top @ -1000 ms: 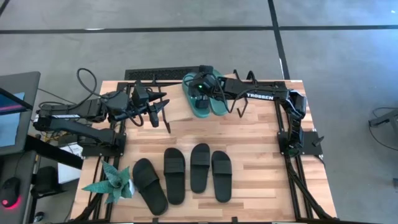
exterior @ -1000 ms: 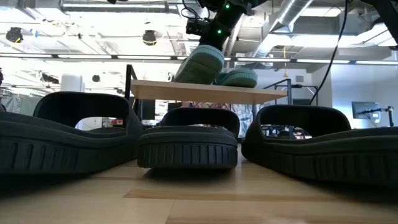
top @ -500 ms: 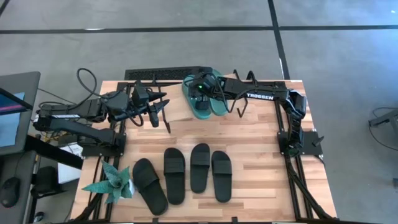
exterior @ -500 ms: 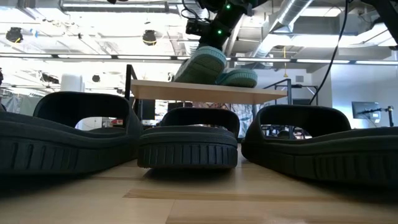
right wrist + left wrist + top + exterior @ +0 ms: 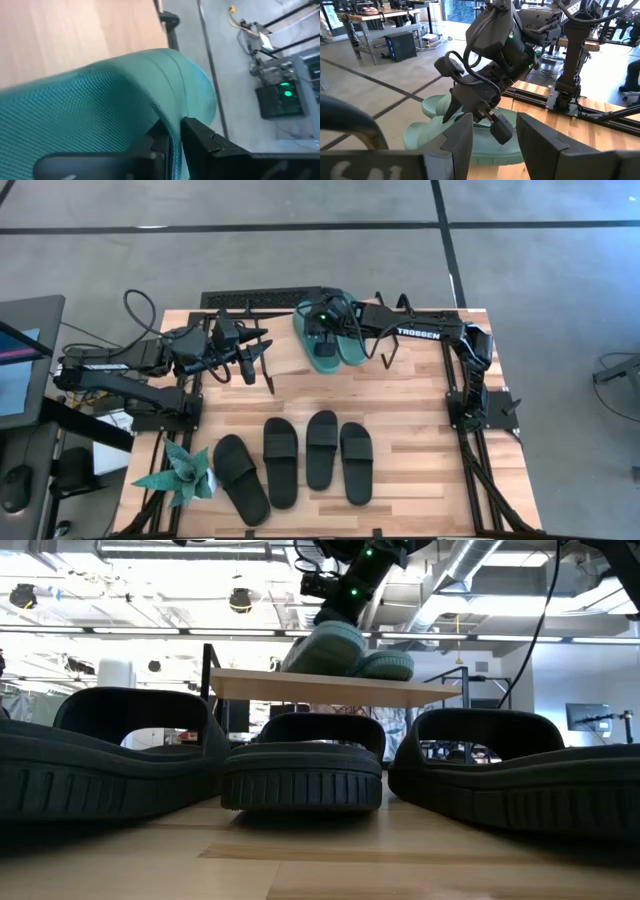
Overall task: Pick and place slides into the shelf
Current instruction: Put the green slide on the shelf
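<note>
While my right hand (image 5: pixel 322 330) at upper centre of the high view has its fingers barely parted around the strap of a teal slide (image 5: pixel 322 352) lying on the shelf (image 5: pixel 330 690), I judge the placing step nearly finished, so next I must open wider and lift clear before fetching the black slides (image 5: pixel 295 460) below, with the left hand (image 5: pixel 250 360) waiting open.
</note>
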Available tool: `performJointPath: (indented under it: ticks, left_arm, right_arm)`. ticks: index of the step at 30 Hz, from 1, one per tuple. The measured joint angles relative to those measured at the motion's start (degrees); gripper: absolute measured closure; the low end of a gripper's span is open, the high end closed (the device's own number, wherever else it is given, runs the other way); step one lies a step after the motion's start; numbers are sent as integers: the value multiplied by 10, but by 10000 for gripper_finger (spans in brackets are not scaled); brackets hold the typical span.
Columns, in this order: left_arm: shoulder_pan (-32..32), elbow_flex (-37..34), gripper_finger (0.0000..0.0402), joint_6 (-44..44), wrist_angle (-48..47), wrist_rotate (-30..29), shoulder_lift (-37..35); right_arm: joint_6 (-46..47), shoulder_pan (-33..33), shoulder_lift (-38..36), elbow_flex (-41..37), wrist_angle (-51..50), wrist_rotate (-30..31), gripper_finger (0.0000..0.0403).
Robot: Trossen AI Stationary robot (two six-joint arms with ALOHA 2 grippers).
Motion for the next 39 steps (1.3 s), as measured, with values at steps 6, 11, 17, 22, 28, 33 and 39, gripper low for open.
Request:
performJointPath:
  ticks: [6,11,17,22,28,33,39]
  left_arm:
    - [0,0,262,0,0,0,0]
    - [0,0,262,0,0,0,0]
    - [0,0,262,0,0,0,0]
    - [0,0,262,0,0,0,0]
    - [0,0,262,0,0,0,0]
    - [0,0,262,0,0,0,0]
    - [0,0,262,0,0,0,0]
  right_arm:
    - [3,0,0,0,-1,-18,351]
    - [20,-3,0,0,-1,-19,338]
    - [42,-4,0,0,0,-19,330]
    - [51,-4,0,0,0,-19,330]
    - [63,-4,0,0,-4,-32,329]
    - [86,-4,0,0,-12,-33,316]
    - [92,-4,0,0,-16,-45,280]
